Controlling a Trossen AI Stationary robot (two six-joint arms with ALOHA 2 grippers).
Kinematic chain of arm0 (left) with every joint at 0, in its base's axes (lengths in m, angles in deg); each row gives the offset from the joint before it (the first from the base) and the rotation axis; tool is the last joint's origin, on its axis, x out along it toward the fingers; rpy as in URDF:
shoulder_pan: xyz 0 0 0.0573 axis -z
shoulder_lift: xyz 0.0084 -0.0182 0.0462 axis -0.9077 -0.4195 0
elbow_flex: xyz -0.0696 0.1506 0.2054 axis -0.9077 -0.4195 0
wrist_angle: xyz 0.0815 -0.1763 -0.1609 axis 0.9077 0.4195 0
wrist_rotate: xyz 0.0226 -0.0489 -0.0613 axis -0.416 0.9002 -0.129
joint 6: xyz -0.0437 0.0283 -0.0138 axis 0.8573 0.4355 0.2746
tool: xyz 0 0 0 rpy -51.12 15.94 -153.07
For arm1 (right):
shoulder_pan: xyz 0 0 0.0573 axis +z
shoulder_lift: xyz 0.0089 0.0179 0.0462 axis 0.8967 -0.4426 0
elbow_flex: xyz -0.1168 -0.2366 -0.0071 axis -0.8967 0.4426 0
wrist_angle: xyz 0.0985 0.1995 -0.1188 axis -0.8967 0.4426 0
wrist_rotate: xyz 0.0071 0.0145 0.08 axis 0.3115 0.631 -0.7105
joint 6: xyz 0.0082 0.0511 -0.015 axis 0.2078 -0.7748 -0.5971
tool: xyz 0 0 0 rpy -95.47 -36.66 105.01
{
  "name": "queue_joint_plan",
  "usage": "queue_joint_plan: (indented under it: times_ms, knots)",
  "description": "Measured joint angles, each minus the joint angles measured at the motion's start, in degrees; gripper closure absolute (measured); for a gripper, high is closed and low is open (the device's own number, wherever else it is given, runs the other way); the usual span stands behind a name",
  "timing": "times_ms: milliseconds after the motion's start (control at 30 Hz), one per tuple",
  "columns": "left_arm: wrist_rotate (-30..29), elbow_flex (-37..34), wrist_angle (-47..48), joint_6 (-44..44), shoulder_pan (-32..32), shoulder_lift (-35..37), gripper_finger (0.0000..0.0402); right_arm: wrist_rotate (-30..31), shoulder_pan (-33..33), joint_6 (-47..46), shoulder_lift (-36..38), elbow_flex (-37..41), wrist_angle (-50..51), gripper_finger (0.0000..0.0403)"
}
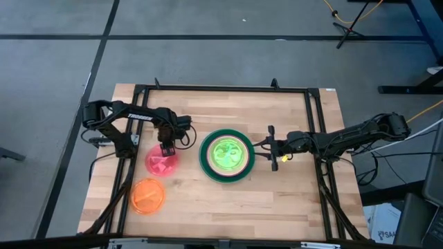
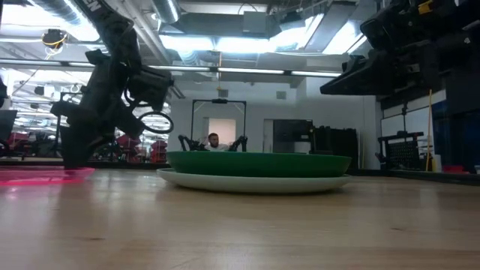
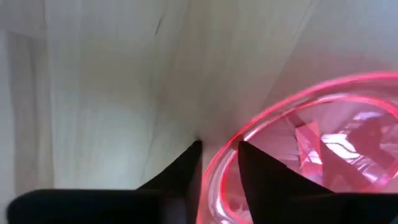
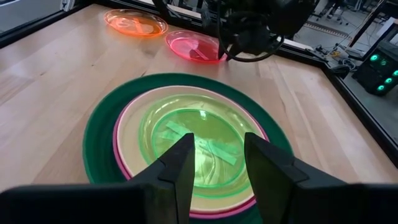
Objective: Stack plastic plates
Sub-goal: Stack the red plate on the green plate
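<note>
A stack sits mid-table: a light blue plate (image 2: 255, 183) at the bottom, then the dark green plate (image 1: 205, 158), a magenta rim (image 4: 118, 152), a peach plate (image 4: 134, 118) and a translucent lime green plate (image 4: 199, 140) on top. The pink-red plate (image 1: 159, 164) lies flat on the table to the stack's left. The orange plate (image 1: 148, 196) lies nearer the front edge. My left gripper (image 1: 166, 147) is at the pink-red plate's far rim, closing on it. My right gripper (image 1: 273, 147) is open beside the stack's right rim and touches nothing. My left gripper straddles the pink-red plate's rim (image 3: 214, 177) on the plate's far side, one finger (image 3: 183, 171) outside the rim and one finger (image 3: 264, 177) inside the dish. The fingers come from above, pointing down. The plate lies on the table (image 2: 41, 177).
A black metal frame (image 1: 315, 124) runs round the wooden tabletop (image 1: 228, 207). The orange plate lies close to the pink-red plate on its near side. Bare wood shows in front of the stack and along the far side. A person (image 2: 214, 140) sits in the room beyond the table.
</note>
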Motion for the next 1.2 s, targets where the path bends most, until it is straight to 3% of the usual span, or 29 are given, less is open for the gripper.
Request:
queue_joint_plan:
  times_ms: [367,667,1200]
  knots:
    - [0.7,-0.1,0.1,-1.3,0.0,0.3,0.0395,0.0,0.0,0.0,0.0,0.0,-0.2,0.0269]
    - [3.5,0.1,0.3,-1.1,0.0,1.8,0.0400,0.0,0.0,0.0,0.0,0.0,-0.2,0.0269]
    - [10.0,7.3,2.7,0.9,1.3,7.5,0.0400,0.0,0.0,0.0,0.0,0.0,-0.3,0.0269]
